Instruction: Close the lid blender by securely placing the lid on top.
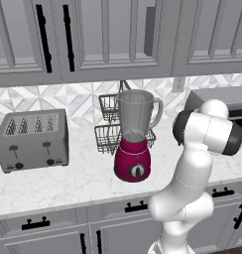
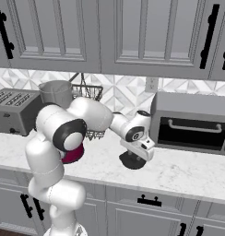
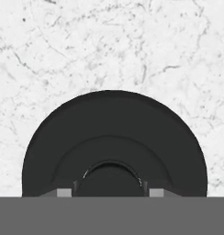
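The blender [image 1: 134, 144] is standing upright on the marble counter [image 1: 68, 181], about mid-depth, well in from the front edge, with its jar open at the top. A wire basket [image 1: 109, 130] is sitting just behind it against the tiled back wall, and a grey toaster [image 1: 32, 140] is sitting well apart toward the counter's left end.

In the right base view the arm is reaching down over the counter to the right of the blender, and the gripper [image 2: 138, 156] is hanging right over a round black lid [image 2: 132, 161] lying flat on the counter, in front of the left corner of a grey oven [image 2: 193, 122] that is standing by the back wall.

In the hand view the lid [image 3: 114, 137] is lying on the marble with its raised center knob sitting between the 2 fingertips [image 3: 64, 192] at the bottom edge. Can't tell if the fingers are touching the knob or clamping it; the jaws are looking spread wide either side of it.
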Available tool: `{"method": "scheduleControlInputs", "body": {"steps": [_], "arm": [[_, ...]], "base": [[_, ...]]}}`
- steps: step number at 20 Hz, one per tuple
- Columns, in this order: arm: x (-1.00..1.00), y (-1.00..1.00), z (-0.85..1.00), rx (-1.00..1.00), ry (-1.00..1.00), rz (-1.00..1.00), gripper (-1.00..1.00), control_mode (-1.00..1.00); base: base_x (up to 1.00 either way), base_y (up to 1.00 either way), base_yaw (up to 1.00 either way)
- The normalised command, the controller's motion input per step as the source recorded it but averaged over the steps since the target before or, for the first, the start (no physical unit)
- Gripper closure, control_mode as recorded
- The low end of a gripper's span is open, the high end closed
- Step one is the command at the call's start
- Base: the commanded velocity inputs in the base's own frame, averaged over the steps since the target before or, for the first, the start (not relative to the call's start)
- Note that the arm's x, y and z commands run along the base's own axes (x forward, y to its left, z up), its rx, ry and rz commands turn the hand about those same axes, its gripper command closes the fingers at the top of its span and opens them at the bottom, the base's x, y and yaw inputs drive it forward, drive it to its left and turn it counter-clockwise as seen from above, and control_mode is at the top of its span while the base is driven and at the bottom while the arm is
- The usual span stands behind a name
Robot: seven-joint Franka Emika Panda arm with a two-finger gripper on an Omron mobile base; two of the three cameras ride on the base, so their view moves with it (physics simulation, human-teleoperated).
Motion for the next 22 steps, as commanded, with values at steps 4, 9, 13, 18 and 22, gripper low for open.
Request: {"method": "scheduleControlInputs", "body": {"steps": [4, 9, 13, 18, 22], "arm": [[-0.25, 0.03, -0.23, 0.03, 0.00, 0.00, 1.00, -1.00], [-0.23, 0.46, 0.74, -0.04, -0.11, 0.00, 1.00, -1.00], [-0.52, 0.29, 1.00, -0.06, -0.29, 0.00, 1.00, -1.00], [-0.60, 0.27, 1.00, -0.04, -0.26, -0.02, 1.00, -1.00], [-0.41, 0.36, 1.00, -0.05, -0.28, -0.02, 1.00, -1.00]], "base": [[0.00, 0.00, 0.00], [0.00, 0.00, 0.00], [0.00, 0.00, 0.00], [0.00, 0.00, 0.00], [0.00, 0.00, 0.00]]}}
